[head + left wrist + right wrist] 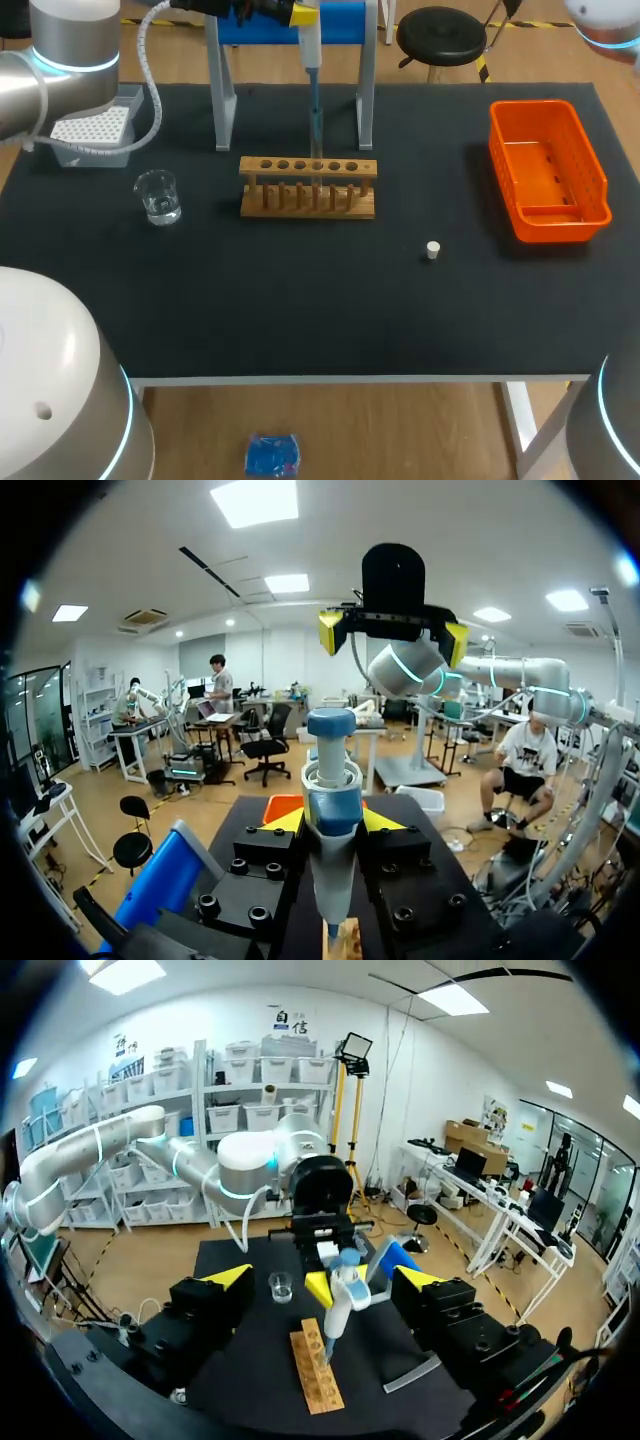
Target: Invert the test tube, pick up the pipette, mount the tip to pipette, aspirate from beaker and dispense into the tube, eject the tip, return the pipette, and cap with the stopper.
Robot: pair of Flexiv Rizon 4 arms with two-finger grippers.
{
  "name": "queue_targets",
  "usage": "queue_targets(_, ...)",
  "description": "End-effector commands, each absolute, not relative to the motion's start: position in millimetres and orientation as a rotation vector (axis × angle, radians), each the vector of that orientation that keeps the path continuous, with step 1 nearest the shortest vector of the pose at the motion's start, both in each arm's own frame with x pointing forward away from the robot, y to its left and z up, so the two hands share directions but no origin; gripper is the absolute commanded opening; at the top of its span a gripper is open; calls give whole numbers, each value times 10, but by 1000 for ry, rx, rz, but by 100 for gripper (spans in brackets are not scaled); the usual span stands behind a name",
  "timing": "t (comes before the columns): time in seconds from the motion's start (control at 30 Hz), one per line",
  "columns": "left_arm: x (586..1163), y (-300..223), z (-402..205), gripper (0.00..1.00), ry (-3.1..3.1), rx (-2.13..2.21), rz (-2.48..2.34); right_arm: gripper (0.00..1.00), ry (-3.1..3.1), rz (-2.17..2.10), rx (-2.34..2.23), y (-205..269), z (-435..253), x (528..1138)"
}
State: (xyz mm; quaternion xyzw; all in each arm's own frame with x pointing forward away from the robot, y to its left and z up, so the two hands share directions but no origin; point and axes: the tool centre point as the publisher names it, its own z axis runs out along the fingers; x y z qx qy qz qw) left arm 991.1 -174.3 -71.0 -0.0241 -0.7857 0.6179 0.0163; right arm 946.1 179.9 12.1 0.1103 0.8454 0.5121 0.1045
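Hanging upright, blue-capped white pipette (pixel 333 815)

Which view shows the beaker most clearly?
The head view: the beaker stands whole beside the wooden rack. The right wrist view shows it small and far; the left wrist view does not show it.

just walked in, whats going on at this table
The left claw holds the pipette upright, its tip down at the wooden rack, probably dispensing there. The right claw hangs open and empty, facing it. The beaker stands beside the rack. The stopper lies loose on the table, so capping isn't done yet.
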Motion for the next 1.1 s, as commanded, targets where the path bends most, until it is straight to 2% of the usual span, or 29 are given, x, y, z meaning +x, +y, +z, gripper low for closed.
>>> queue_targets(0.03,9914,-1738,-700,0,-2443,-76,1918,100,2457,1557,307,1431,-152,9284)
queue_targets(0.4,9914,-1738,-700,0,-2443,-76,1918,100,2446,1608,222,1171,-961,9224)
queue_targets(0.83,9914,-1738,-700,0,-2443,-76,1918,100,2535,1586,252,1473,-1958,9312)
queue_targets(1.1,9914,-1738,-700,0,-2443,-76,1918,100,2546,1605,320,1644,-2268,9517)
